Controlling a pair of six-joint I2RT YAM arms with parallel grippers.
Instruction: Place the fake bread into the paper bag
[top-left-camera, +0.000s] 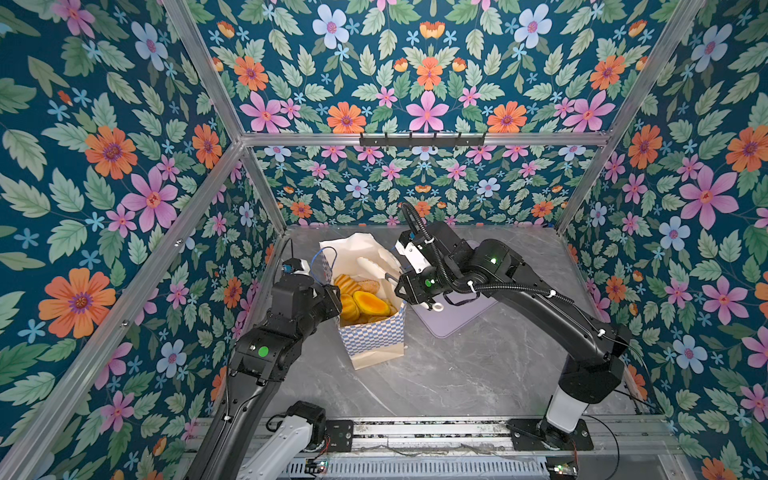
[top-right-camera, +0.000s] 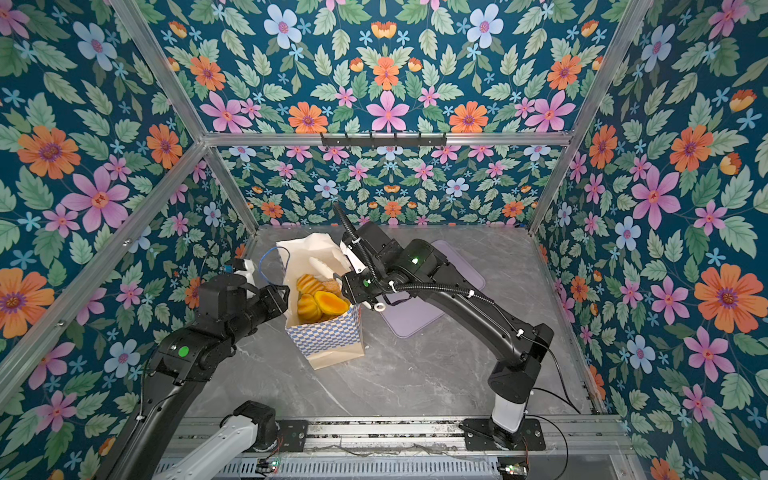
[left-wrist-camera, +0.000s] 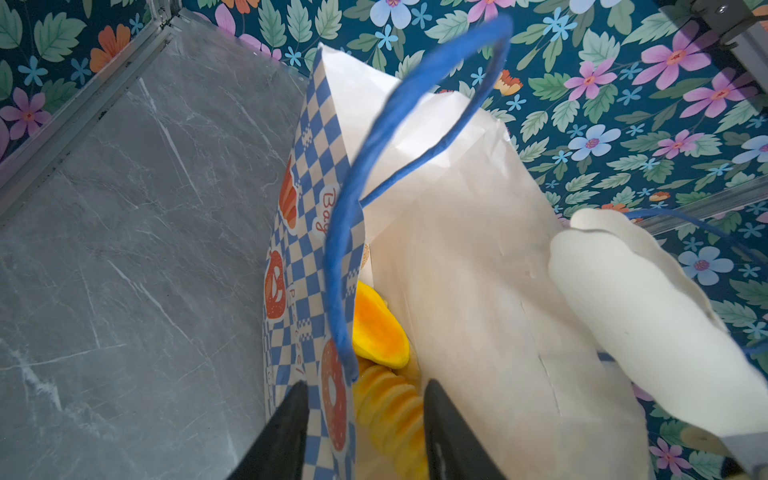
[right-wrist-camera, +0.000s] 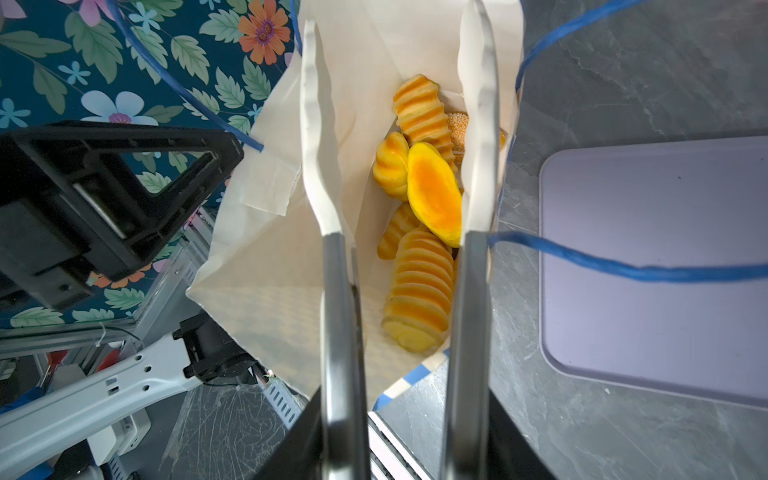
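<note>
Right wrist view: right gripper (right-wrist-camera: 401, 451) pinches spread tongs (right-wrist-camera: 473, 291) over paper bag (right-wrist-camera: 266, 249); left gripper (left-wrist-camera: 361, 432) spread astride rim.

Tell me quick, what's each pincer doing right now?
Left pincer: open, astride the bag wall.
Right pincer: closed on the tongs, whose tips are apart and empty.
</note>
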